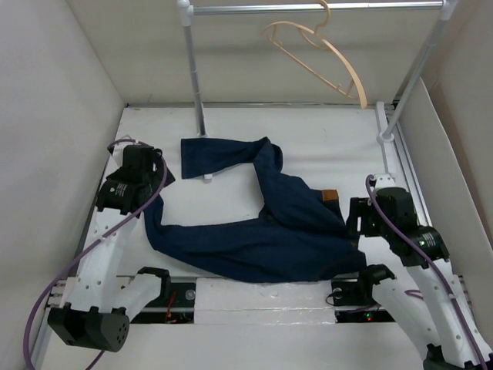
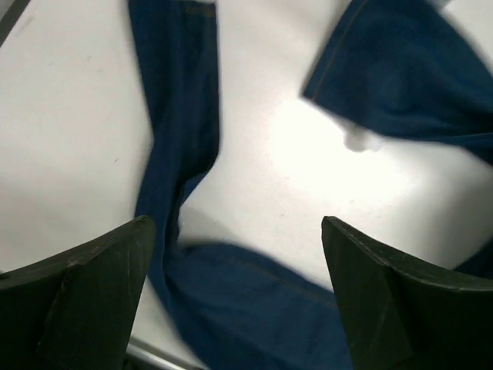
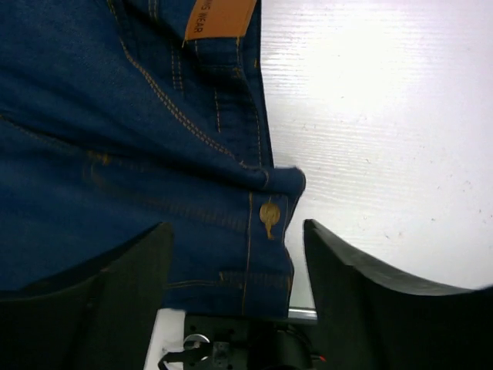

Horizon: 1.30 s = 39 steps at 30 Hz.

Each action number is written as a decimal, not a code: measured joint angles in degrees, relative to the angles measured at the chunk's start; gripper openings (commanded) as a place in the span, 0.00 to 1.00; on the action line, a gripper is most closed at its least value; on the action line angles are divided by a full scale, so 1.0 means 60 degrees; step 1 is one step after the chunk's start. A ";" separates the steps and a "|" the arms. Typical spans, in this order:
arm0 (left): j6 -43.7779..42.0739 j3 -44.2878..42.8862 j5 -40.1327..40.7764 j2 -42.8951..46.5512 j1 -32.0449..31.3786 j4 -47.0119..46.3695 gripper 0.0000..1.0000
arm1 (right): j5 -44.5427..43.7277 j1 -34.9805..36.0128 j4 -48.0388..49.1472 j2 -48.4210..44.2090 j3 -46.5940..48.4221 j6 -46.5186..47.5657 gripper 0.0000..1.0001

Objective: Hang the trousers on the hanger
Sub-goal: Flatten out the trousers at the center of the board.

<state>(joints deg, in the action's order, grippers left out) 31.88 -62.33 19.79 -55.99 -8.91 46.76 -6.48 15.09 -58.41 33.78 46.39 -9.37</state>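
Item 1. Trousers [image 1: 262,231]: dark blue denim, lying flat and loosely bent on the white counter [image 1: 323,139]. None of the cloth is on the hanger.
- Waistband end lies toward the right edge of the counter. It shows a tan patch [image 1: 330,195] and a brass-coloured button [image 3: 269,214] at its corner.
- One leg runs toward the far left, its cuff ending beside the foot of the rail's left upright.
- The other leg runs along the near edge toward the left edge of the counter.

Item 2. Hanger [image 1: 316,54]: thin and pale peach, hooked on the silver rail [image 1: 308,8] above the far edge, nearer the far right corner. It hangs tilted and is well apart from the trousers.

Item 3. Left hand [image 2: 237,223]: released, fingers [image 2: 92,293] spread wide with nothing between them. It is at the left edge of the counter, above the bend of the near leg and bare counter surface.

Item 4. Right hand [image 3: 236,227]: released, fingers [image 3: 370,293] apart. It is near the right edge of the counter, over the waistband, with the buttoned corner lying below the gap between the fingers. Contact with the cloth cannot be told.
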 measured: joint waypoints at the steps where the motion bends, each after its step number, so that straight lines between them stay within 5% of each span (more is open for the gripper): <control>1: 0.0025 -0.0208 -0.0047 0.0004 0.0004 -0.0025 0.86 | 0.0004 0.0000 0.0033 0.0033 0.0018 -0.0004 0.81; 10: 0.0025 -0.0623 -0.1147 -0.1220 -0.0594 -0.1891 0.82 | 0.0157 0.0000 0.1971 0.1548 -0.0386 -0.0015 0.78; 12: 0.0022 -0.0725 -0.1355 -0.2259 -0.0903 -0.2441 0.82 | 0.0219 0.0000 0.2878 0.2106 -0.0710 -0.0029 0.58; 13: 0.0022 -0.0845 -0.1526 -0.2932 -0.0994 -0.2758 0.81 | 0.0288 0.0000 0.3523 0.2226 -0.0765 -0.0095 0.16; 16: 0.0076 -0.1537 -0.1854 -0.5184 -0.0998 -0.3326 0.76 | 0.0364 -0.0004 0.4222 0.3493 -0.0892 -0.0018 0.00; 18: 0.0229 -0.2357 -0.1993 -0.6812 -0.0885 -0.3552 0.73 | 0.0415 -0.0007 0.4765 0.4098 -0.0889 0.0069 0.02; 19: 0.0306 -0.2641 -0.2018 -0.7428 -0.0798 -0.3716 0.73 | 0.0419 -0.0025 0.4962 0.4291 -0.0889 0.0117 0.20; 22: 0.0718 -0.2863 -0.2310 -0.8721 -0.0339 -0.4036 0.74 | 0.0444 -0.0080 0.5311 0.4408 -0.0896 0.0291 0.51; 27: 0.1683 -0.2339 -0.2940 -0.9096 0.0725 -0.4273 0.63 | 0.0641 -0.0331 0.5982 0.4000 -0.1300 0.0404 0.52; 37: 0.2295 -0.2044 -0.2677 -0.8885 0.0889 -0.4510 0.72 | 0.0878 -0.0481 0.6196 0.3880 -0.1781 0.0459 0.63; 39: 0.2269 -0.2044 -0.2681 -0.8881 0.0878 -0.4510 0.67 | 0.0951 -0.0557 0.6317 0.3942 -0.1891 0.0455 0.64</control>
<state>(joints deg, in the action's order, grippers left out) 45.50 -74.59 3.70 -109.27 -3.64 19.70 -0.78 11.75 -20.51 57.43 35.05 -6.63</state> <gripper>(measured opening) 0.713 0.636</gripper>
